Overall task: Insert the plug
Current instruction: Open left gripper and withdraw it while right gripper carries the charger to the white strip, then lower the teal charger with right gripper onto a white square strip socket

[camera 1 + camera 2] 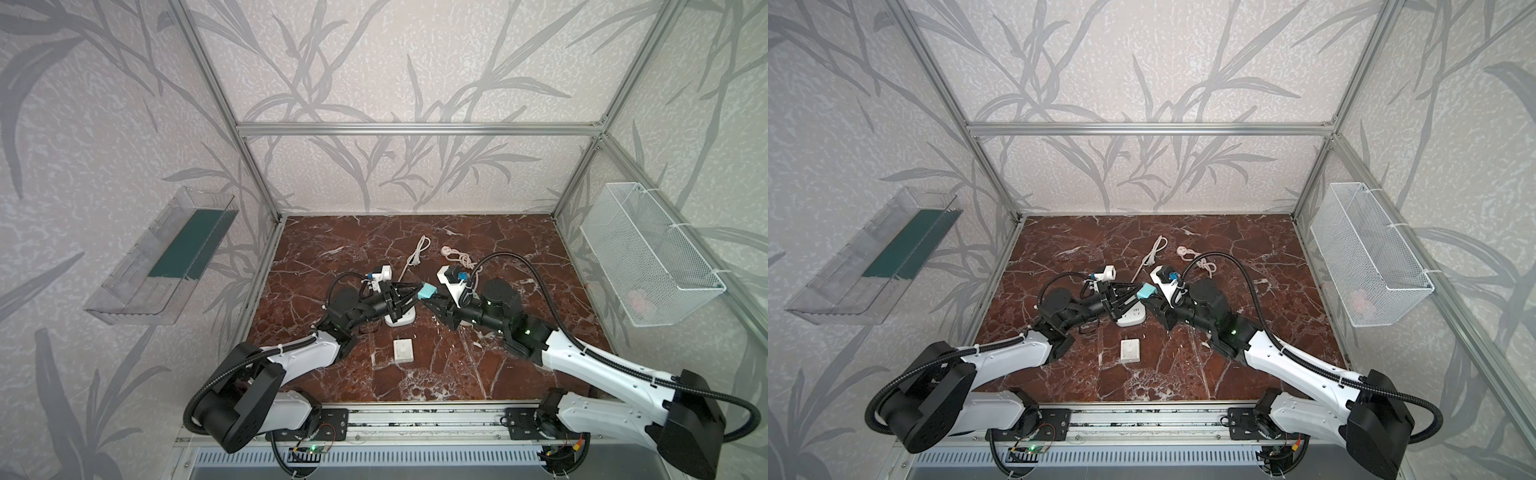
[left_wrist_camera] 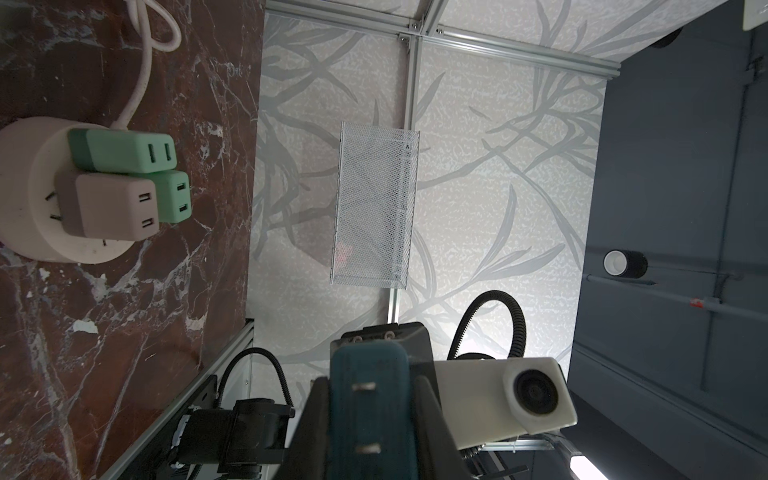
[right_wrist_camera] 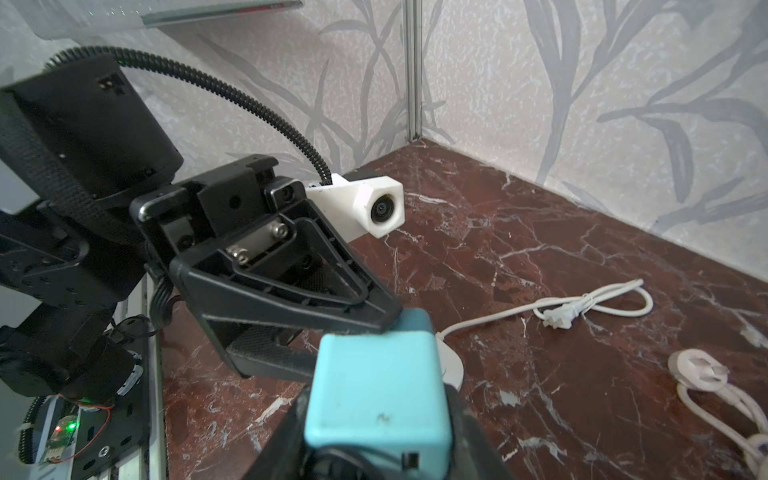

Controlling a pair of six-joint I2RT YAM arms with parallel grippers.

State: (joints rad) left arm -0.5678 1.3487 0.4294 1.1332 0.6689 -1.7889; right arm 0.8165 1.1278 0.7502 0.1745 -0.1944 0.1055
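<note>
A light-blue plug hangs above the middle of the marble floor, gripped from both sides. My left gripper is shut on it. In the left wrist view the plug sits between the black fingers with its two metal prongs facing the camera. My right gripper is shut on the opposite end. In the right wrist view the plug fills the jaws, and a left finger rests on its far edge. A white socket base lies under the left gripper.
A round socket holds green and pink adapters, its cord looping away. A white cord with a two-prong plug and a pink round plug lie behind. A white square plate lies in front. A wire basket hangs on the right wall, a clear tray on the left.
</note>
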